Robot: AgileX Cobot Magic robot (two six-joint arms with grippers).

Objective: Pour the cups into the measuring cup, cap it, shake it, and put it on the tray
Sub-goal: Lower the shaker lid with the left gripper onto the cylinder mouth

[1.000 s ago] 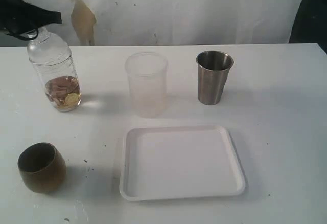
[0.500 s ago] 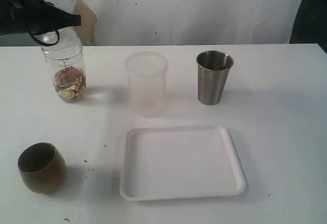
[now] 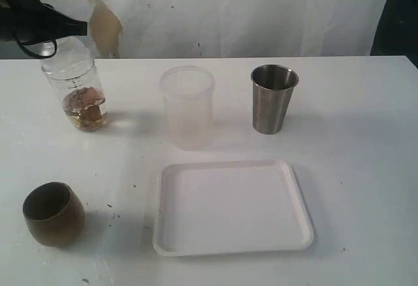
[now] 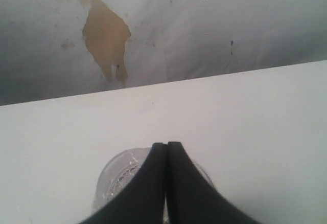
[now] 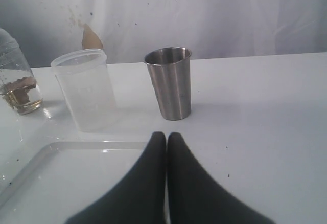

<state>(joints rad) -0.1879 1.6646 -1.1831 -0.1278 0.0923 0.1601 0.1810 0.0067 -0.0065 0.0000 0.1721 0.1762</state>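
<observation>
The clear measuring cup hangs tilted at the far left with brown liquid and bits in its base. My left gripper comes in over its top, and the cup moves with it. In the left wrist view the fingertips touch above the cup, and the exact grip point is hidden. The steel tumbler stands upright at the back right. The brown cup sits at the front left. The white tray lies front centre. My right gripper is shut and empty beside the tray's edge, facing the steel tumbler.
A frosted translucent cup stands upright between the measuring cup and the steel tumbler, just behind the tray. A stained white cloth hangs behind the table's far edge. Small dark specks dot the white tabletop near the brown cup.
The measuring cup swung right and stood more upright half a second ago, then came back left and tilted again with the left gripper. Its contents sloshed. Nothing else moved.
</observation>
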